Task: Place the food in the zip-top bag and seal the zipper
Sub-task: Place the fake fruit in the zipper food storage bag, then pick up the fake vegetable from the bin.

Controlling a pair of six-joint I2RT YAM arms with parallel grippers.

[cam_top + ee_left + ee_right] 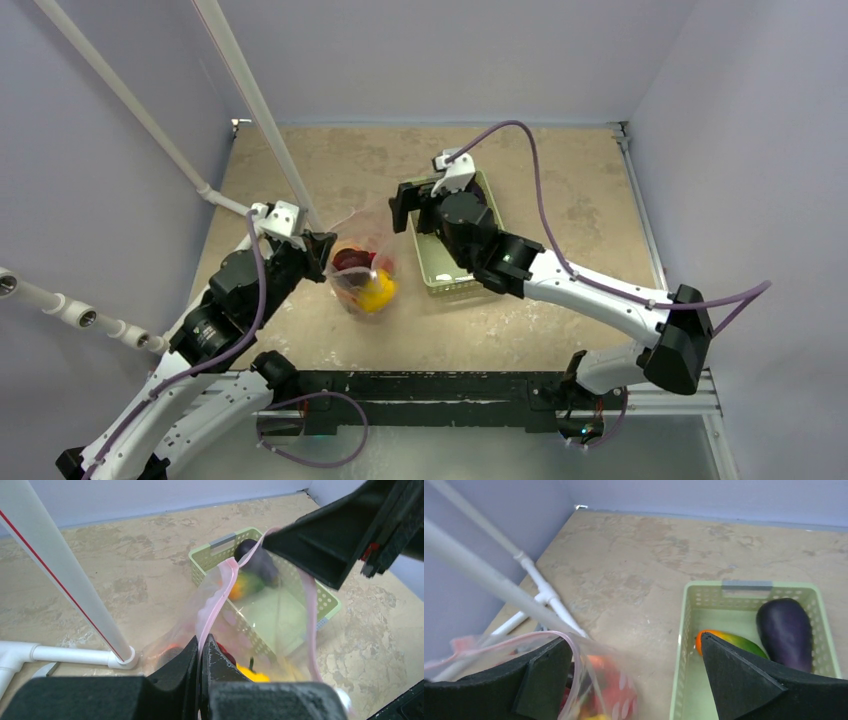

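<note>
1. Pinching the pink zipper [220,587] strip with its fingers pressed together, the left hand [202,642] is holding the mouth of the zip-top bag [362,275] up and open on the bench [634,555].
2. The right hand [635,640] is hanging with its fingers spread wide, gripping nothing, above the gap between the bag and the pale green basket [684,625].
3. A yellow pepper [377,292] and something red are lying inside the bag. The eggplant [785,630] and an orange-and-green fruit [724,639] are waiting in the basket.
4. To my eye the filling is only partly done, and the right hand is looking set for another pick.
5. Doing it well is probably meaning dropping straight over one piece, closing around its thickest part, and lifting clear of the basket wall before crossing to the bag's mouth.
</note>
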